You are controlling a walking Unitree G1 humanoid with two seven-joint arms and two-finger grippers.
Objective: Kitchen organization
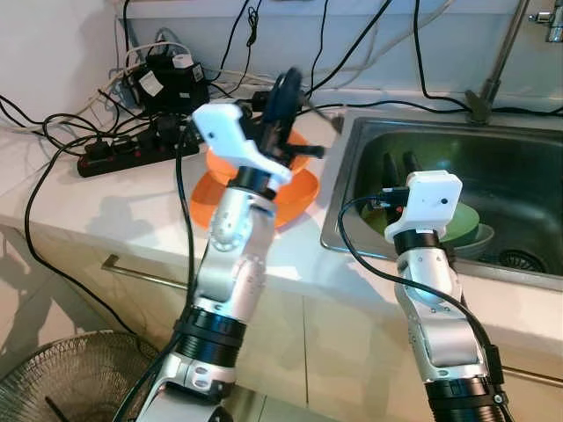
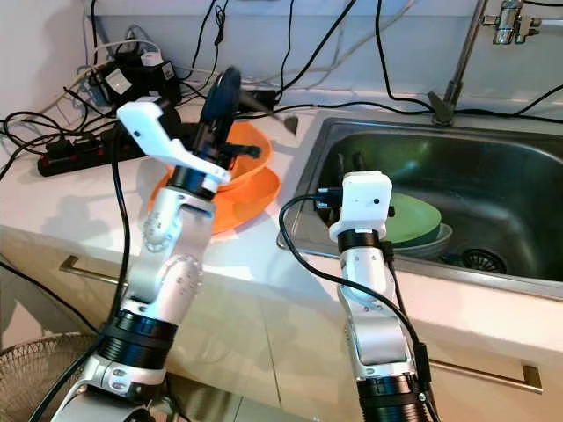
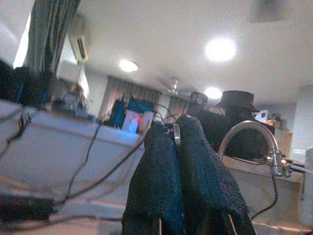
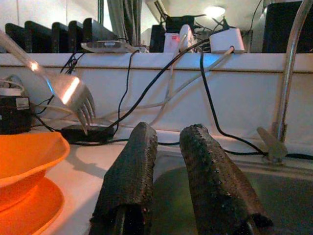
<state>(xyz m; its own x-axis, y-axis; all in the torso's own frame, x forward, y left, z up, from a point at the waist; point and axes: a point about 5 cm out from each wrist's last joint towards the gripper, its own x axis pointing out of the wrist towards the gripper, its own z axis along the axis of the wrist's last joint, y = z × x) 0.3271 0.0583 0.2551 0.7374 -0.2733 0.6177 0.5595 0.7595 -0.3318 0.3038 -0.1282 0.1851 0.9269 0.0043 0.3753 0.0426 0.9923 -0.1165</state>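
White counter holds orange bowls beside the sink; left claw pinches a fork, right claw slightly spread

Head views overlook counter; right wrist view faces backsplash, left one the room and ceiling.

A glossy white table runs along a pale wall, with cream cabinet fronts and a slim metal pull handle below it. Black cables and a black power strip clutter its back edge. A round wire fan grille stands on the floor. Overhead, round ceiling lights glow on a white ceiling, near grey curtains and a wall air conditioner.
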